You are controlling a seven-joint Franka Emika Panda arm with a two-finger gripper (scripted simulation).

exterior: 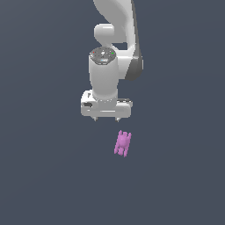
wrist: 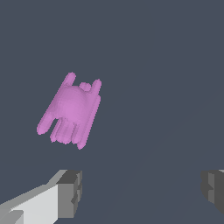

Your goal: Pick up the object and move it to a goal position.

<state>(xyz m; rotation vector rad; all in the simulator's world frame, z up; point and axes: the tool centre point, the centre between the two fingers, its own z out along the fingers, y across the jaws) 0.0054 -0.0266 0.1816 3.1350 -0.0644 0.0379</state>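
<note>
Exterior view: gripper (exterior: 106, 119), white, centre of frame, jaws spread apart and empty. Object (exterior: 122, 143), pink-purple with stubby prongs, lies just below and slightly right of it in the frame, not touched. Wrist view: object (wrist: 70, 111) at centre left, outside the gap between the fingertips (wrist: 70, 193). Status: grasp not made; alignment, descent, closing, lift and carry to goal all remain.

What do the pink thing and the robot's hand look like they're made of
This is a simulator render, so material is a guess. The pink object looks like matte plastic: flat, even colour, soft shading, no glints. The hand has a smooth white shell, like glossy plastic or painted metal, with soft highlights; its fingers end in dull grey, ridged, rubber-like pads.
</note>
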